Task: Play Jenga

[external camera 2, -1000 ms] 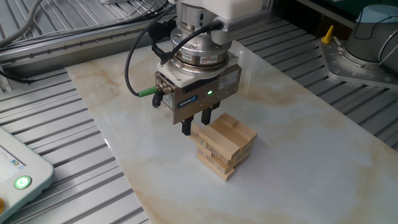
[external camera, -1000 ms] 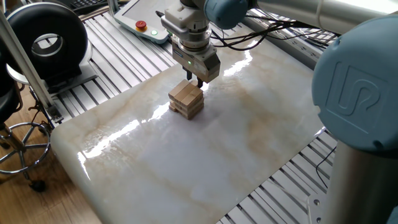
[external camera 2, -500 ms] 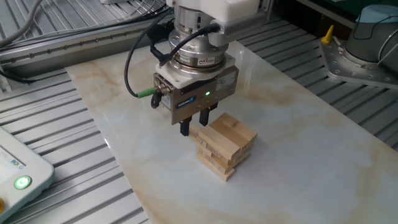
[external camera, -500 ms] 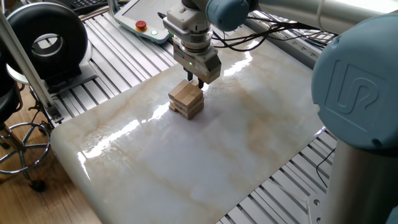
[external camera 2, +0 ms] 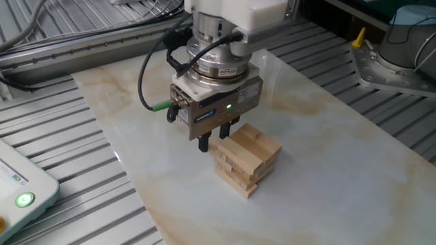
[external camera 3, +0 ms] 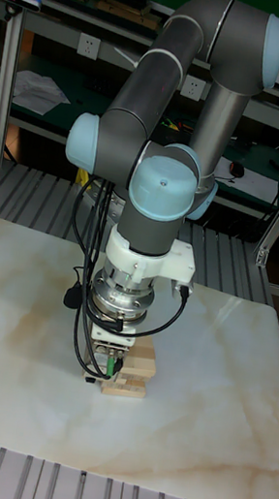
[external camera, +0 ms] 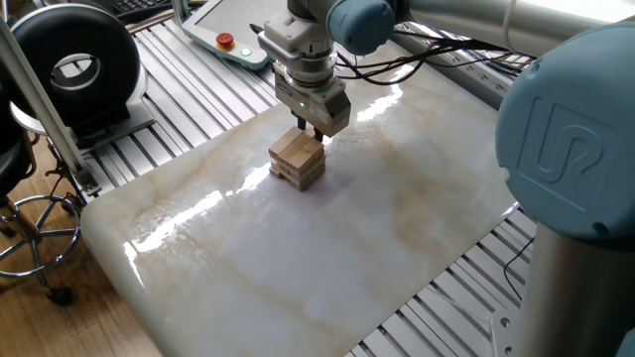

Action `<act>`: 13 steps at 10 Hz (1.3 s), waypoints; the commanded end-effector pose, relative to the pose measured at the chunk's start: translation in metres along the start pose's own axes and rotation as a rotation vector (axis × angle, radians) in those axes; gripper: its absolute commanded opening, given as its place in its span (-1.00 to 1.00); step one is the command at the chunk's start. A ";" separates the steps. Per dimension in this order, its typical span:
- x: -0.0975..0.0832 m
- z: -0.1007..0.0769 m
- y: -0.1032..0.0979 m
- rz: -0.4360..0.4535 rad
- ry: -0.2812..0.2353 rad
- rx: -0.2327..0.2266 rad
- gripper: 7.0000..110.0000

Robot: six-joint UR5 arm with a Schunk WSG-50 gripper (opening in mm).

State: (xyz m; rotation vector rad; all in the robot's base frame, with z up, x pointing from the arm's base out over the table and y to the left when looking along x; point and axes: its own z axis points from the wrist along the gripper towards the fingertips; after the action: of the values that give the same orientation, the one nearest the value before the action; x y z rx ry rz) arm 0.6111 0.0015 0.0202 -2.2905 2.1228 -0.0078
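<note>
On a marble-patterned tabletop [external camera: 298, 258], a small Jenga stack [external camera: 298, 159] of light tan wooden blocks stands in a few crosswise layers, near the middle of the slab and toward its far edge as one fixed view has it. Directly beside it, the UR5 arm's gripper [external camera 2: 215, 135] points straight down, its two dark fingers [external camera 2: 203, 143] hanging at the height of the stack's upper layers, just off the side that faces the other fixed camera's left. The fingers stand close to one another with a narrow gap between them and hold nothing; whether either one touches the wood cannot be told from these angles. A green light glows on the gripper body, and a black cable [external camera 2: 146, 64] with a green plug loops from its side up toward the wrist.

From the tall fixed view, the grey-and-blue arm [external camera 3: 199, 72] arches down over the table, and the gripper [external camera 3: 107, 362] partly hides the stack [external camera 3: 132, 374] behind it.

Ribbed aluminium framing [external camera 2: 75, 204] surrounds the slab. A teach pendant [external camera: 223, 35] with a red button lies beyond the far corner, and a black ring-shaped device [external camera: 69, 64] stands at the left.
</note>
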 end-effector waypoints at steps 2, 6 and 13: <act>-0.001 0.001 0.000 0.006 -0.010 0.000 -0.28; -0.003 0.004 0.000 0.006 -0.012 0.000 -0.28; -0.006 0.005 0.000 0.006 -0.012 0.002 -0.71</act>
State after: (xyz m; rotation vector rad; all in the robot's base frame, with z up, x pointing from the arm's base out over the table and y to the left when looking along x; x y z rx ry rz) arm 0.6097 0.0058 0.0142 -2.2904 2.1213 -0.0045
